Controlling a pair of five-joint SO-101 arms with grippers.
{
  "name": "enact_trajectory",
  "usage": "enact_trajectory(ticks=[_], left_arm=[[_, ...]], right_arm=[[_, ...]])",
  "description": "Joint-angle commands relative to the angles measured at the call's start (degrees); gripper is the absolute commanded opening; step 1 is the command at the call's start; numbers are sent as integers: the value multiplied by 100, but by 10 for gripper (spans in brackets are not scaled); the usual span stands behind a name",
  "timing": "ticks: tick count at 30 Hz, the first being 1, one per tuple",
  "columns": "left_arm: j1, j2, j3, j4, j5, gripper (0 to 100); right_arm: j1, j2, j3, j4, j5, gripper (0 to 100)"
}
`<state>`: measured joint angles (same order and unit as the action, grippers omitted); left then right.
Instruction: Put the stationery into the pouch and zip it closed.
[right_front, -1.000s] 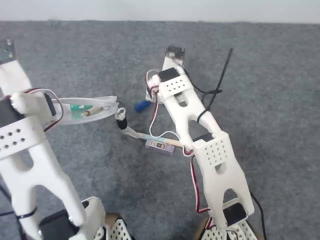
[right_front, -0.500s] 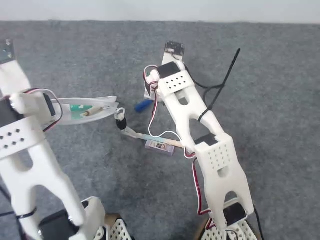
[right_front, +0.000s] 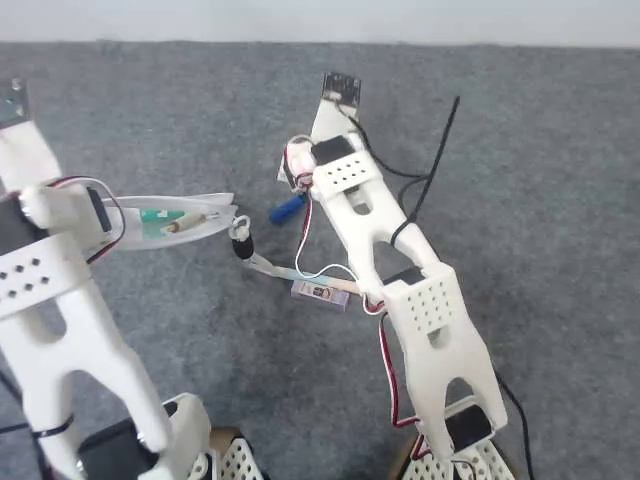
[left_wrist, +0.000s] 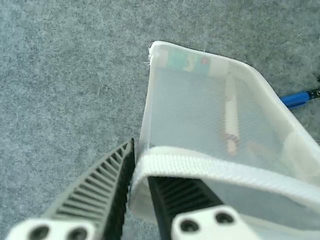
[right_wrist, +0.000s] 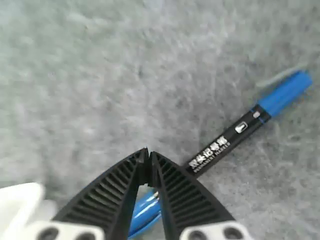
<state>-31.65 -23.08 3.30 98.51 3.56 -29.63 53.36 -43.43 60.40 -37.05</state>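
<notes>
- Left arm (right_front: 60, 300): stands at the left side of the grey-carpeted tabletop (right_front: 550, 150).
- Left pincer (left_wrist: 140, 169): the jaws are nearly closed and clamp the white woven rim of the pouch (left_wrist: 200, 115) between them.
- Pouch: white mesh, sited at the left of the tabletop against the left arm. In the high view its mouth gapes open and the zip is not closed.
- Pouch contents: a green-marked item (right_front: 158, 214) and a pale, pencil-like stick (right_front: 192, 223) lie inside and show through the mesh.
- Black-capped item (right_front: 243, 243): lies on the tabletop just beside the pouch's free end, outside the pouch.
- Slim pale strip (right_front: 300, 274): lies on the tabletop, running from near the black-capped item towards the right arm (right_front: 400, 260).
- Small purple block (right_front: 320, 293): touches or sits just beside that strip.
- Blue-capped marker (right_wrist: 235, 131): black barrel, lying outside the pouch beside the right arm's wrist.
- Right pincer (right_wrist: 147, 152): the tips are pressed together. The marker's barrel passes behind one finger and blue shows in the gap further back; whether it is actually gripped cannot be confirmed.
</notes>
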Motion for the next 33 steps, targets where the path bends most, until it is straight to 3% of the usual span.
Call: enact_trajectory(ticks=[1, 12, 15, 18, 33], left_arm=[[-26, -88, -119, -62, -44, 9], [-26, -88, -119, -53, -53, 9], [-26, -88, -119, -53, -53, 9], [-26, -88, -119, -53, -53, 9], [-26, -88, -119, -62, -53, 9]], right_arm=[[92, 4, -123, 268, 70, 7], [92, -356, -123, 2475, 79, 9], [92, -593, -123, 2888, 554, 7], [92, -989, -123, 3196, 1046, 7], [699, -1771, -123, 4136, 976, 7]])
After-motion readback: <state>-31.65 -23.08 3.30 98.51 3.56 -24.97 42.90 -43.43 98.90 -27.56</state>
